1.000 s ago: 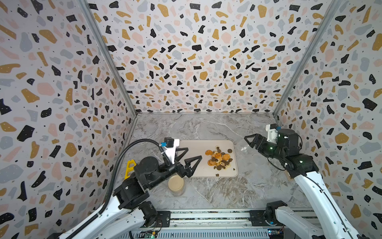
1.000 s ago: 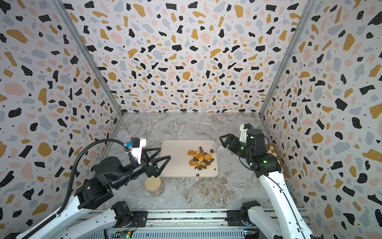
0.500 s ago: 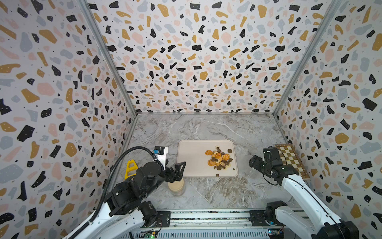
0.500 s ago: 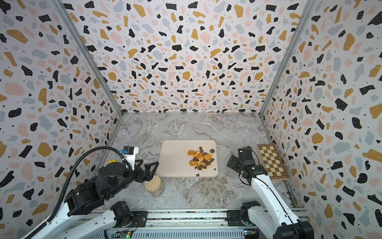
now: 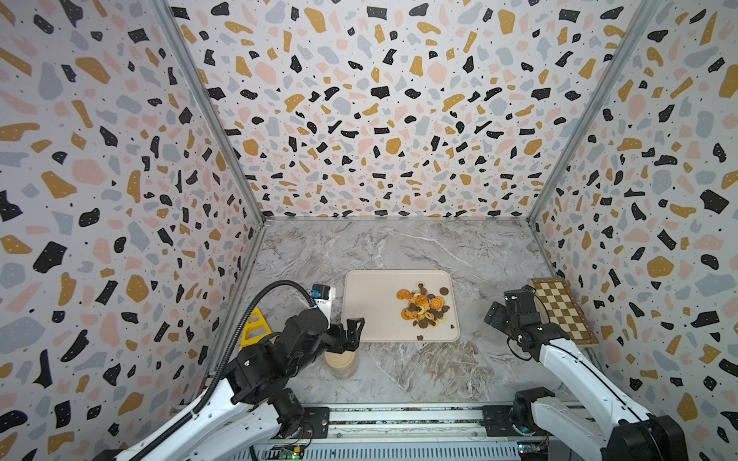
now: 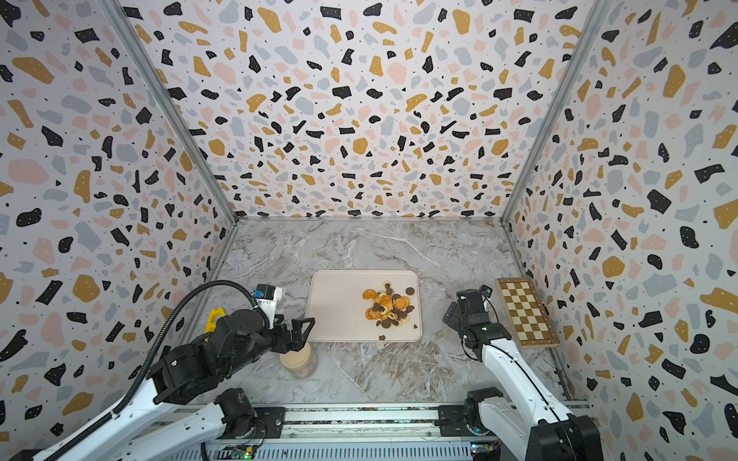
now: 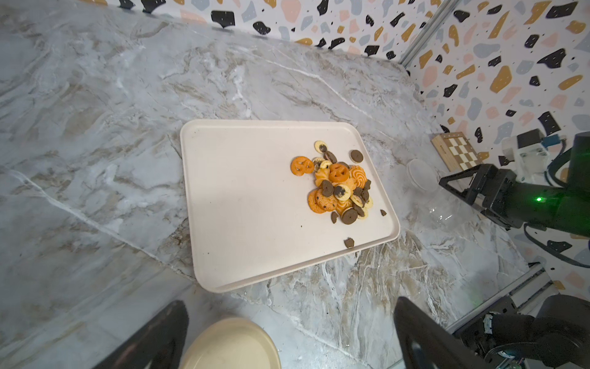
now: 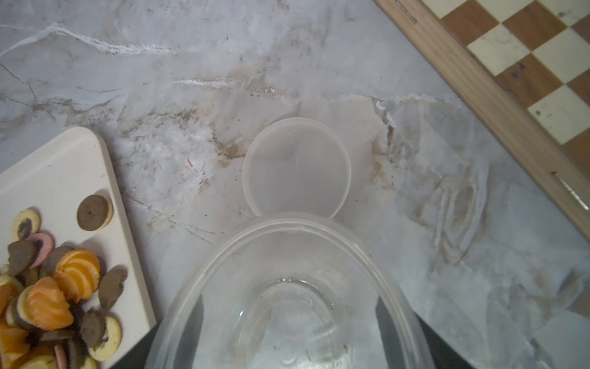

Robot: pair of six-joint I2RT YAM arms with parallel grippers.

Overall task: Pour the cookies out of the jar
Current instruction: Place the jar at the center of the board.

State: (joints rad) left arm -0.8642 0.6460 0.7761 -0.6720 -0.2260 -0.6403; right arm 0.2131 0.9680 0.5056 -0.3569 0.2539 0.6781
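On the desk (image 5: 399, 255), front left, your left claw (image 5: 348, 334) stands wide open over a tan-lidded container (image 5: 340, 361), just off the near left corner of the tray (image 5: 367, 303). The cookies (image 5: 425, 307) lie heaped on the tray's right half. Right of the tray, your right claw (image 5: 501, 309) grips the clear jar (image 8: 287, 303); a chessboard (image 5: 559, 311) lines the desk's right edge.

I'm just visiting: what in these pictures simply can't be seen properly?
- Contents of the beige-lidded jar: capped in both top views; the left wrist view's bottom edge crops it.
- Yellow object: partly behind the left arm, both top views.
- Fingertips of the right gripper: behind the clear jar, right wrist view.
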